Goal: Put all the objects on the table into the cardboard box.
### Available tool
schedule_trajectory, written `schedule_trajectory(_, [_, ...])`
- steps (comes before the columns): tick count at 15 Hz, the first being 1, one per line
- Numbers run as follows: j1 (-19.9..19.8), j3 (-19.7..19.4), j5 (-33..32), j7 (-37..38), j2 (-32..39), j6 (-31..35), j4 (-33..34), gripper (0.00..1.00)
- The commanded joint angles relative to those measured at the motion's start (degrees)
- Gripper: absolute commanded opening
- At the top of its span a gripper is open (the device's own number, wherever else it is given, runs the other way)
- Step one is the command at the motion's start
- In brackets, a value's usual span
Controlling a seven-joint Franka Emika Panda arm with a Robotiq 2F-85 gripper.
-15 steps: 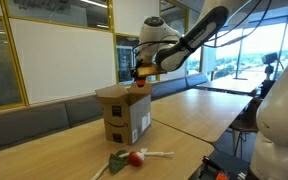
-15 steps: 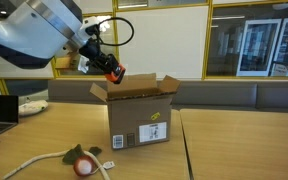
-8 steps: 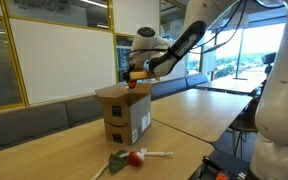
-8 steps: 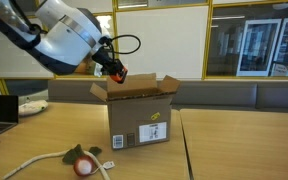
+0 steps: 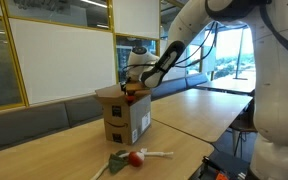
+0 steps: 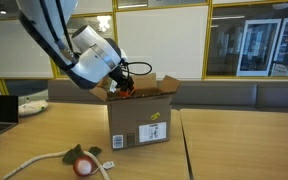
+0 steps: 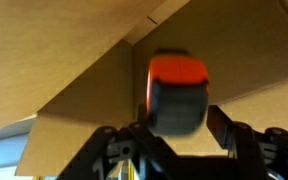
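End effector [image 6: 122,90] sat in cardboard box [image 6: 139,125] opening, flaps [image 6: 168,85] crowding; gadget [image 7: 177,95] between jaws, grip unclear. Red ball [image 6: 83,167] lay on table [image 6: 234,150] before box.

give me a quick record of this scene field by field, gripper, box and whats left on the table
gripper: at the open top of the cardboard box; open or shut unclear
orange-and-black gadget: between the jaws, blurred
cardboard box: upright, flaps open
table: red ball, green stem, long white piece lying apart from the box
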Motion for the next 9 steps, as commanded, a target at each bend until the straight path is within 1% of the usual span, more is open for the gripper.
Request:
schedule_trajectory(1, [-0.9,1.2,5.0,-3.1,4.2,-0.1,5.7,0.96])
schedule_trajectory(2, [-0.9,1.3,5.7,-3.5,4.7,-0.3,6.4,0.99])
schedule_trajectory(3, [-1.0,1.4,6.7,-4.0,5.0,-0.7,6.9,1.00])
schedule_trajectory(6, [-0.9,1.5,8.5,-4.9,4.4,-1.6,7.3,1.00])
schedule_trajectory(9, [-0.3,1.1,8.4,-4.4,2.1,-3.1,6.6,1.00])
